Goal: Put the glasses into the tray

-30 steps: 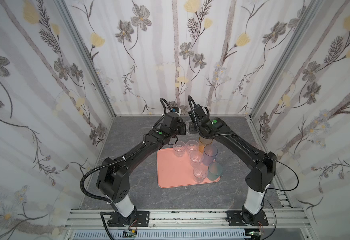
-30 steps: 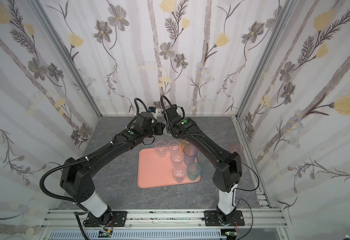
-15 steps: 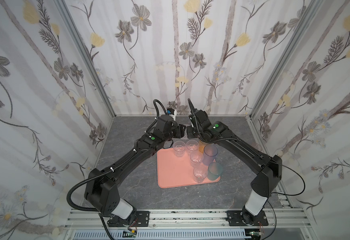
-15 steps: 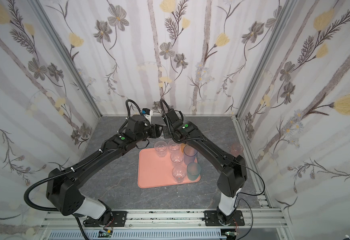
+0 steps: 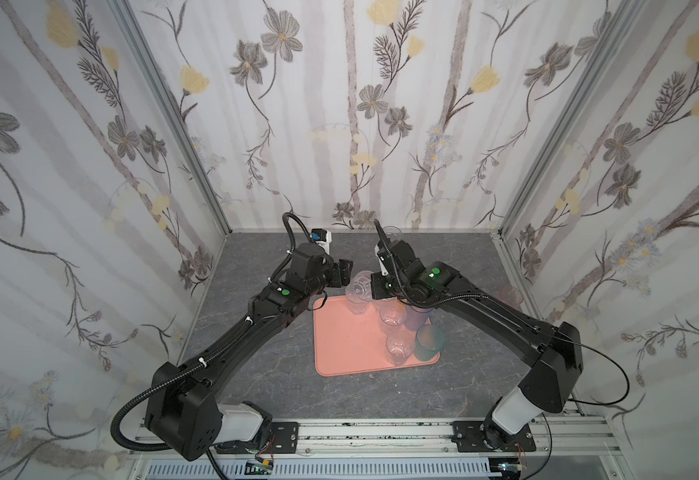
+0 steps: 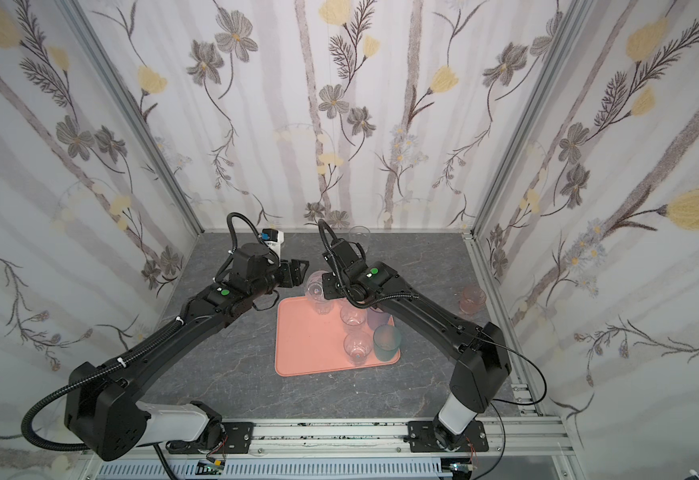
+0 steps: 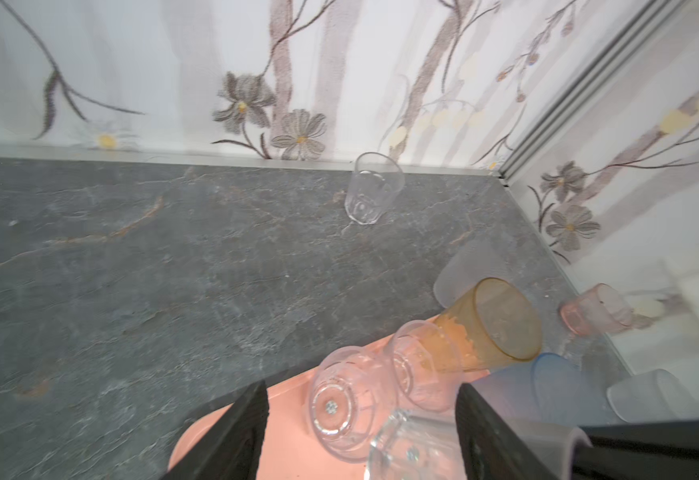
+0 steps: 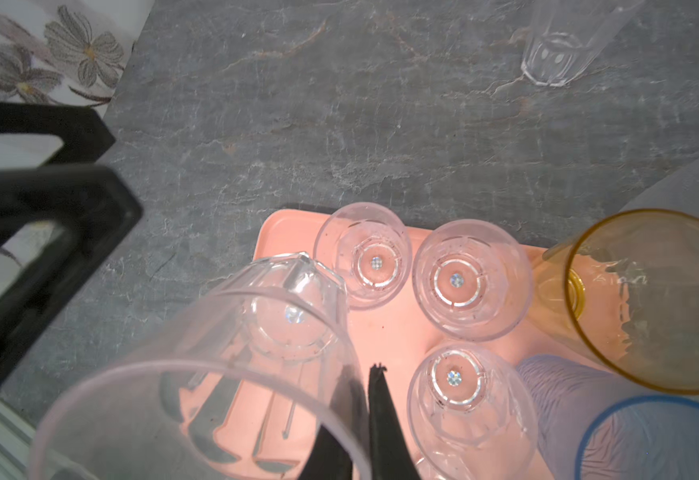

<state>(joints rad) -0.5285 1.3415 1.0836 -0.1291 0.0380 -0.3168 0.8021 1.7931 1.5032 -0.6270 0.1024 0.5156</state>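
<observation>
Reads as a robotics lab test cell, a built enclosure rather than a lived-in room.

- Three upright wall panels printed with grey and yellow flowers (image 5: 339, 104) box in the workspace. Bare aluminium profile posts (image 5: 167, 104) join them at the rear corners.
- The cell's working surface is a dark grey stone-patterned desk (image 5: 256, 386).
- A silver slotted aluminium rail (image 5: 381, 434) runs along the lower edge of both top views. Two black jointed robot arms stand on it on bolted black plates: left arm (image 5: 235, 340) and right arm (image 5: 505, 324).
- Black corrugated cable conduit (image 5: 117, 424) loops at the lower left.
- A white slotted cable duct (image 5: 198, 471) runs beneath the rail.
</observation>
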